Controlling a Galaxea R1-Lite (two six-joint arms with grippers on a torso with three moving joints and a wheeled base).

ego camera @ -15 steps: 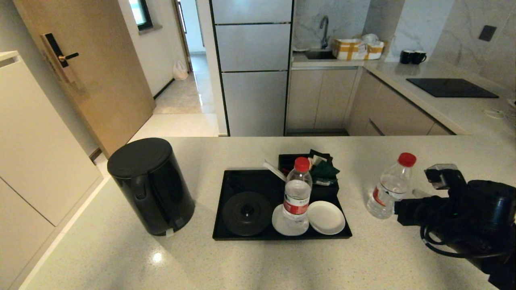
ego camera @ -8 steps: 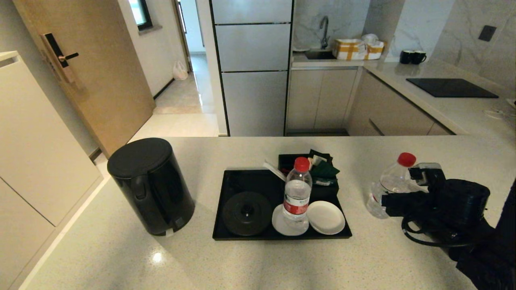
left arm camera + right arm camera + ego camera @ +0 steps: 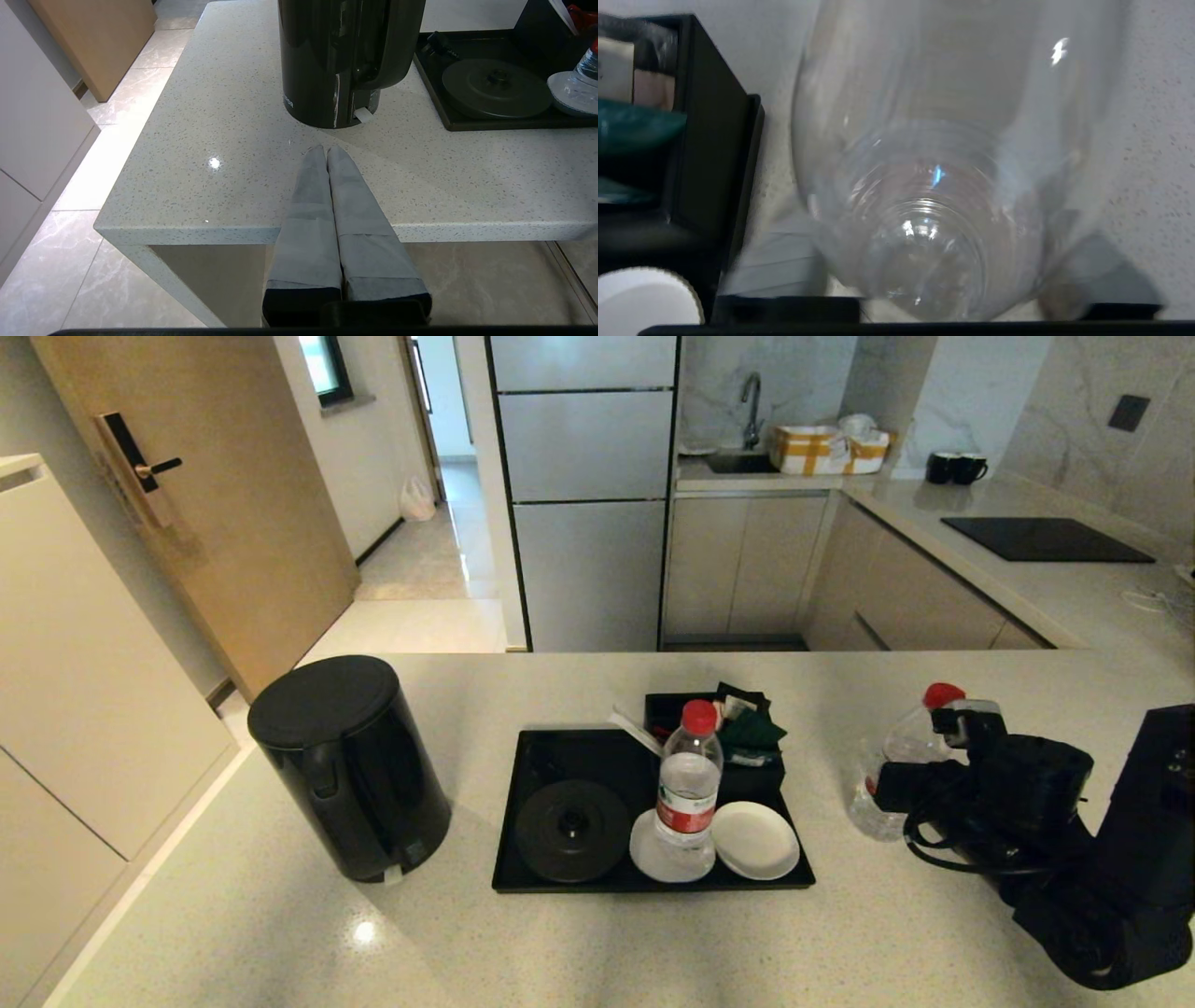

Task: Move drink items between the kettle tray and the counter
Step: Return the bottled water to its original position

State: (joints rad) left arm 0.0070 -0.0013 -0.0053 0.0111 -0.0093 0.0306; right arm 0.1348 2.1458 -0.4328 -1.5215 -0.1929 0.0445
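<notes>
Light beige speckled glossy stone desk (image 3: 840, 933) carries all items.

Tall matte-black cylindrical electric kettle with flat lid (image 3: 347, 765): upright on the desk, left of the tray, off its base. Not touching the tray.

Flat black rectangular tray with low rim (image 3: 560, 745), desk centre. Contents:
- round black kettle base disc (image 3: 571, 830), front left of the tray, nothing on it;
- two white round saucers, side by side at the front right. Left saucer (image 3: 652, 861) bears a small clear water bottle with red cap and red label (image 3: 689, 779), upright. Right saucer (image 3: 754, 840) is bare.

Smaller black box (image 3: 758, 775) at the tray's far right corner, holding dark green sachets (image 3: 750, 728) and some lighter packets; whether it sits on the tray or just behind it cannot be told.

Second clear red-capped water bottle (image 3: 894, 761): on the desk right of the tray, well apart from it, tilted slightly, partly hidden by the arm.

Right gripper (image 3: 887, 793): at this bottle's lower body. In the right wrist view the bottle (image 3: 943, 186) fills the frame between the fingers (image 3: 1087, 270), one on either side of its base; clamped or merely flanking cannot be told.

Left gripper (image 3: 325, 151): low at the near desk edge in front of the kettle, fingers (image 3: 348, 196) pressed together, holding nothing.

Two black mugs (image 3: 954, 468) on the far counter with the cooktop.
</notes>
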